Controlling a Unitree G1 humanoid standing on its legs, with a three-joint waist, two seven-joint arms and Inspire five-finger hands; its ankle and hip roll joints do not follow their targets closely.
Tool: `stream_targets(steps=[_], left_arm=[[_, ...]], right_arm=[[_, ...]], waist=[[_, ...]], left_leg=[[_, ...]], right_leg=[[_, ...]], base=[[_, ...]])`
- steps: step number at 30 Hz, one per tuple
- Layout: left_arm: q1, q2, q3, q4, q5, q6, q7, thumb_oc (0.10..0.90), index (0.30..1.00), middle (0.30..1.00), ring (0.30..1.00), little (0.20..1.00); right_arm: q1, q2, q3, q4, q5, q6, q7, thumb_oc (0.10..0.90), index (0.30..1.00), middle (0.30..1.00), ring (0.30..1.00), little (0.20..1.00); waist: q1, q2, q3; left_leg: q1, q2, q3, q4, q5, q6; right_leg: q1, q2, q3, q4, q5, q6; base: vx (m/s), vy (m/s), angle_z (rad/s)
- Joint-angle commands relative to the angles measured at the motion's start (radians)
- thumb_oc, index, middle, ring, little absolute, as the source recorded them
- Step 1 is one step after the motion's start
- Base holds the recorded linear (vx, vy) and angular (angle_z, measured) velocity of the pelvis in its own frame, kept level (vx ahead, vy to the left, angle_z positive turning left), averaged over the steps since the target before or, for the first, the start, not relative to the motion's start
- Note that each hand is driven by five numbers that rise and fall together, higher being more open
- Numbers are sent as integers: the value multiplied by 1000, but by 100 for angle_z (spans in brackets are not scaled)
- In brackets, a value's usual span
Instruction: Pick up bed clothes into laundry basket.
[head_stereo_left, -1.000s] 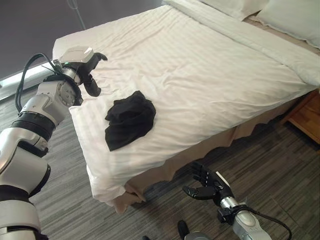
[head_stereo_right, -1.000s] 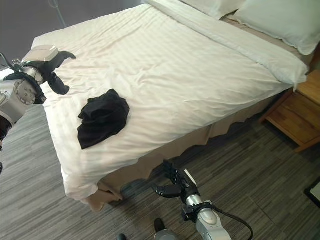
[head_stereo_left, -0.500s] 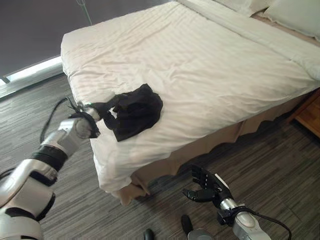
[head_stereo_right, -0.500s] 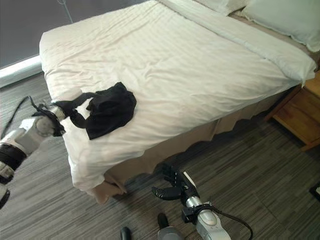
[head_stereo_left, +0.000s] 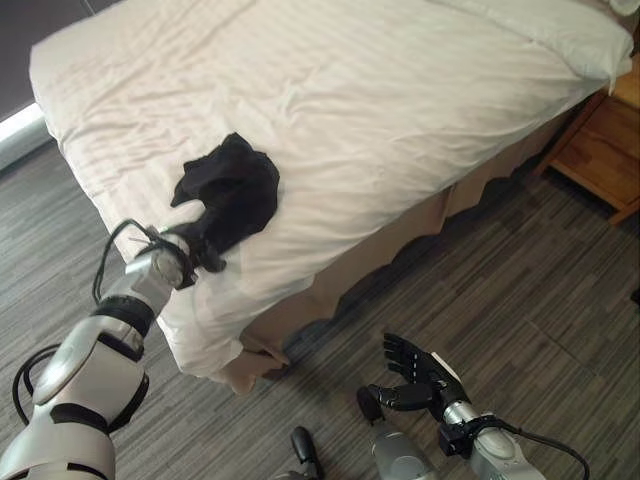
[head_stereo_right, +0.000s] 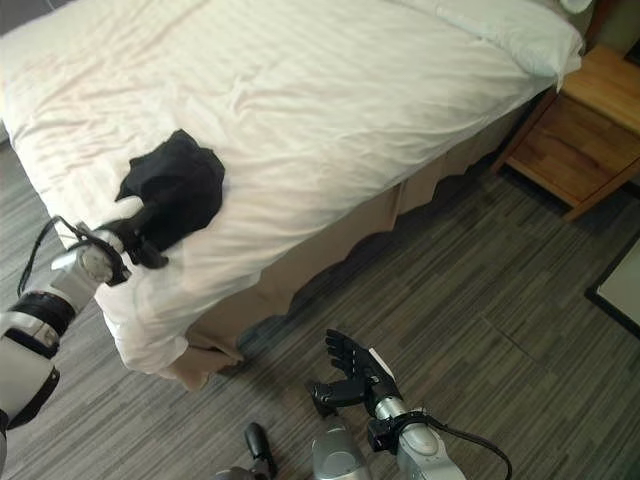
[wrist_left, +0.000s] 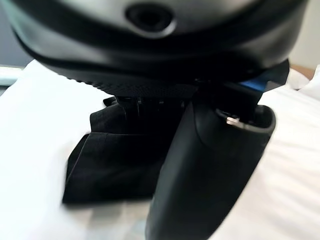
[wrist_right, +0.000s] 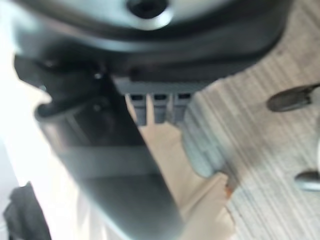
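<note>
Black crumpled garment (head_stereo_left: 228, 192) on white bed (head_stereo_left: 400, 90).

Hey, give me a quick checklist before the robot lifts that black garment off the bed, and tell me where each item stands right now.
1. Left hand at the black garment: ok, it meets the cloth's near edge by the bed's corner.
2. Firm hold on the cloth: not ok, the fingers are still open.
3. Garment free to lift: ok, nothing lies on it; it sits bunched on the white sheet.
4. Right hand out of the way: ok, open, well above the floor.
5. Laundry basket located: not ok, none is seen around the bed.
6. Sheet not caught with the garment: ok so far, the hand has not closed yet.
</note>
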Motion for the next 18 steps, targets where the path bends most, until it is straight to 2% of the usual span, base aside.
stream_targets(steps=[1, 8, 12, 18], left_arm=[[-243, 116, 38, 25, -86, -55, 102, 800, 900, 900, 900, 900], [-381, 178, -75, -35, -195, -79, 1, 800, 900, 900, 900, 900], [-399, 192, -97, -63, -219, -87, -26, 800, 900, 900, 900, 900], [-403, 201, -110, 2, -168, -77, -17, 800, 900, 900, 900, 900]], right_arm=[[-62, -6, -11, -71, 48, -104, 16, 800, 900, 900, 900, 900], [-60, -3, -14, -54, 41, -98, 35, 800, 900, 900, 900, 900], [-53, 3, -11, -45, 36, -92, 46, 800, 900, 900, 900, 900], [-57, -1, 3, -35, 40, -90, 55, 800, 900, 900, 900, 900]], waist=[[9, -26, -58], [19, -7, -67], [24, -4, -66], [21, -4, -42]], left_leg=[[59, -21, -8, 2, -57, -26], [71, -19, -10, 2, -60, -30], [75, -19, -14, 2, -62, -31], [67, -18, -13, 2, -57, -35]], right_leg=[[63, -7, 3, 51, -180, 66], [85, -13, -13, 35, -181, 67], [93, -15, -21, 30, -183, 66], [85, -16, -28, 31, -183, 66]], base=[[38, -15, -2], [42, -15, 1], [19, -15, 10], [-9, -5, 2]])
